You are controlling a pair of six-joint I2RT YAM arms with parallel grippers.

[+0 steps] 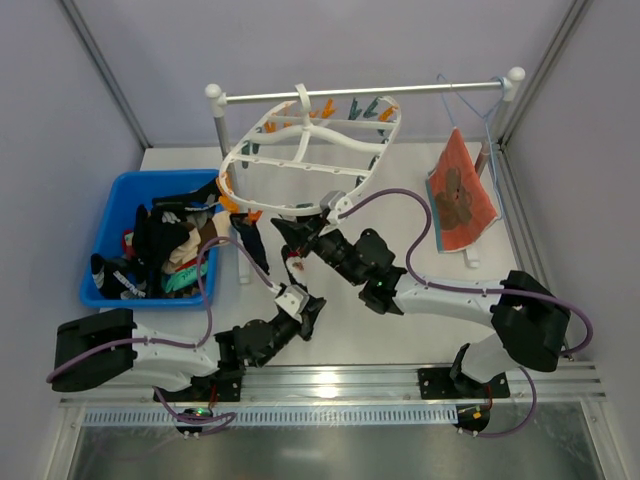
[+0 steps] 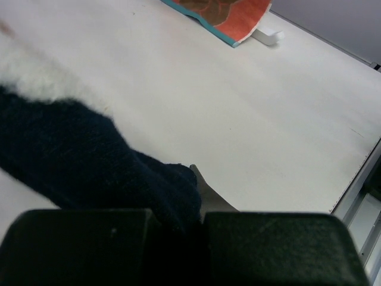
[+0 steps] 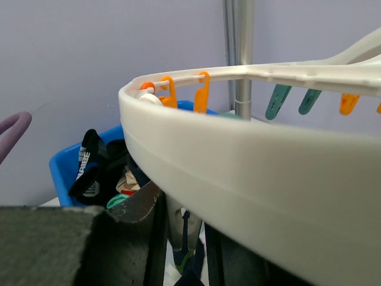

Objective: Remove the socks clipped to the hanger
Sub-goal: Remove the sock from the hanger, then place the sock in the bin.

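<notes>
Most socks (image 1: 160, 245) already lie heaped in the blue bin (image 1: 150, 180) on the bench, and the hanger (image 3: 250, 173) looks nearly bare. My left claw (image 2: 190, 202) is clenched on a dark sock (image 2: 89, 155), which stretches lengthwise away toward the hanger's near-left rim; I judge it not yet free. My right claw (image 3: 181, 238) sits under the near rim; it's gripping something. The hanger's long axis runs left to right, with the near rim tipped down.
</notes>
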